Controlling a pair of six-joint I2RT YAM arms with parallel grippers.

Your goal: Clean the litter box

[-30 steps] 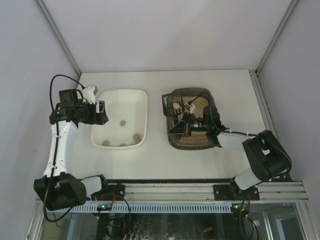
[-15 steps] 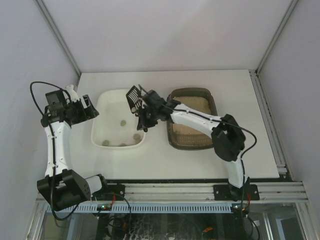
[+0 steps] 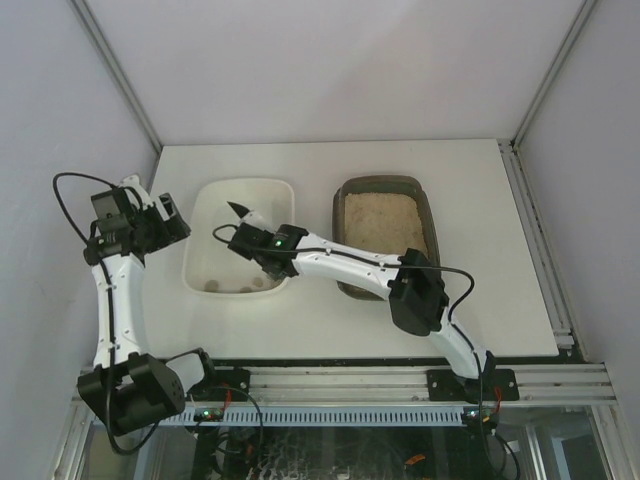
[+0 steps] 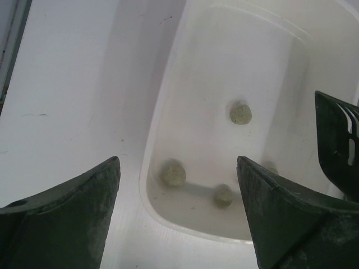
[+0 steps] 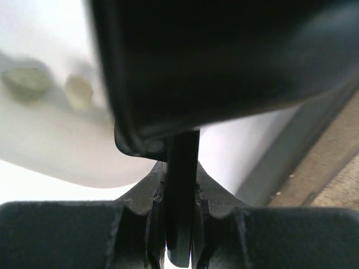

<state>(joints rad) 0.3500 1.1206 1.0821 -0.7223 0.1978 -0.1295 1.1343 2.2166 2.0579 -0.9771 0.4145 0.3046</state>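
**Scoop held over the white tray, litter box alongside**

The litter box (image 3: 380, 184), filled with pale sand, is seen right of centre on the tabletop (image 3: 300, 160), nearer the far edge and just beside the white tray (image 3: 250, 185). The right claw (image 5: 180, 221) is clamped on the handle of the black scoop (image 4: 334, 140), which is held above the tray. Four greenish clumps (image 4: 240, 114) are seen in the tray, one partly hidden by a finger. The left claw (image 4: 177, 162) is spread open near the left edge. In the right wrist view, the blurred scoop hides most of the scene.
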